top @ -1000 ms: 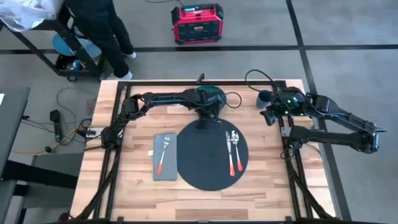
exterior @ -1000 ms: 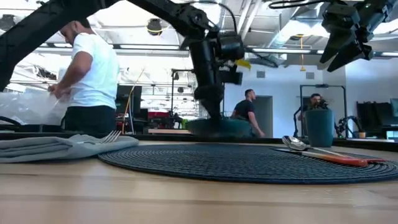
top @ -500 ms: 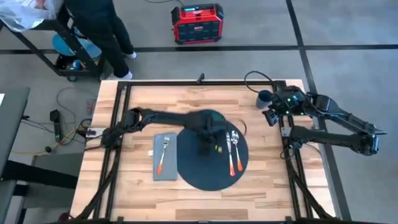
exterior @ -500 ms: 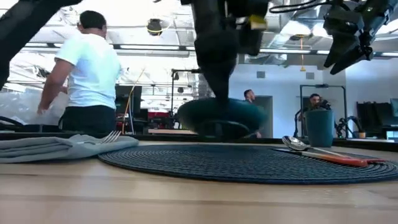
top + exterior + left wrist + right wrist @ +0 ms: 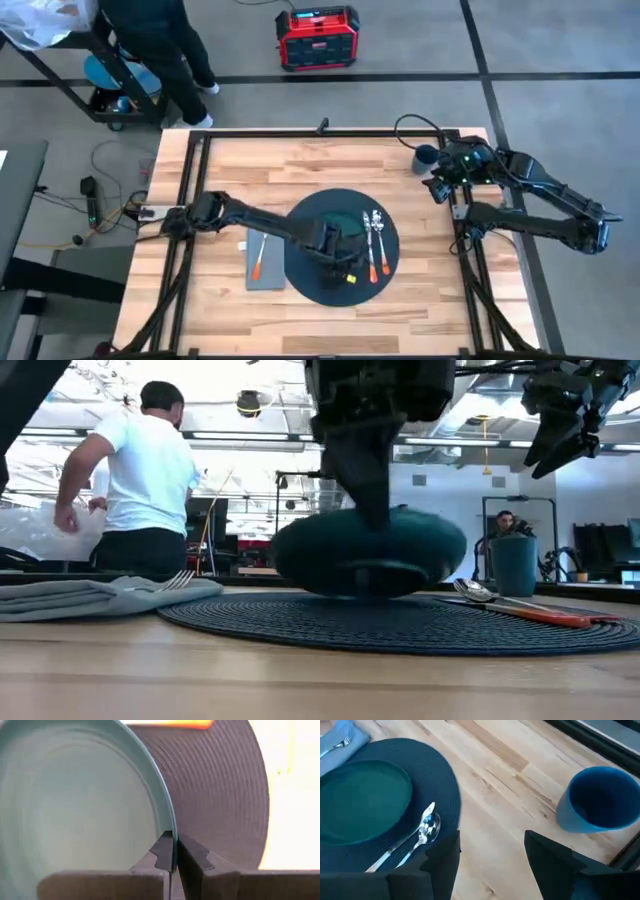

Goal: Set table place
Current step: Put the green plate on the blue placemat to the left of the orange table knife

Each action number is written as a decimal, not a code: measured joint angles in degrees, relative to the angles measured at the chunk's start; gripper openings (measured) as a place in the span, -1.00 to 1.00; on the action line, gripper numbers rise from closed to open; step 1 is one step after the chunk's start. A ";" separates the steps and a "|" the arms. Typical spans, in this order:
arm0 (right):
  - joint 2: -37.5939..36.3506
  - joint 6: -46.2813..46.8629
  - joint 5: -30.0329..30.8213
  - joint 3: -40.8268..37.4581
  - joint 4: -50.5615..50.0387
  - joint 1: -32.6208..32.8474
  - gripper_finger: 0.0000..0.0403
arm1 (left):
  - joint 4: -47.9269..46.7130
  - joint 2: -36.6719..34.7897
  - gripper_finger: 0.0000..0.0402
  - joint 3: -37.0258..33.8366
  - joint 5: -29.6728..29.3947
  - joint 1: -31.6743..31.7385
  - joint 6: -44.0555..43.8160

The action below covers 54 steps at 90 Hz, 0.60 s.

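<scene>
The round charcoal table place (image 5: 300, 272) lies flat on the light-wood table (image 5: 230, 170). Over its middle is a dark green plate (image 5: 370, 550) (image 5: 362, 802), and my left gripper (image 5: 173, 851) (image 5: 372, 500) is shut on it. A spoon (image 5: 378, 240) and a knife (image 5: 366, 242) with orange handles lie on the mat's right part. A fork (image 5: 260, 252) lies on a grey napkin (image 5: 265, 275) left of the mat. My right gripper (image 5: 492, 852) (image 5: 438, 186) hangs open above the table's far right, beside a blue cup (image 5: 597, 800). My left gripper pinches the plate's raised rim (image 5: 169, 822) between its two fingers, one inside the plate and one outside. The fingers come from above, pointing down. The plate sits tilted, its near edge up, low over the mat; whether its foot (image 5: 368, 582) touches the mat I cannot tell.
The black tube frame (image 5: 190, 150) runs along the table's edges. Bare wood lies at the far side and along the near edge. A person in a white shirt (image 5: 140, 480) stands beyond the table's far left corner. A red box (image 5: 317, 37) sits on the floor.
My left gripper has carried the green plate from the table's far side toward the near edge, over the middle of the table place, and lowered it close to the mat. The plate has tilted, its near edge up. The person behind the table has shifted.
</scene>
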 joint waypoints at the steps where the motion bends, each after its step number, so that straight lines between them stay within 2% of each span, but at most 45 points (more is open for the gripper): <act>1: 0.00 -0.01 0.00 0.00 0.00 0.00 0.04 | 0.27 0.00 -1.00 -0.30 0.05 -0.17 -0.28; 31: 0.00 -0.17 -0.09 0.00 0.11 0.00 0.04 | 5.23 0.04 -1.00 -5.39 1.05 -1.84 -3.13; 54: 0.04 -1.05 -0.09 0.00 0.10 0.00 0.04 | 5.36 0.06 -0.92 -5.53 1.17 -0.89 -3.85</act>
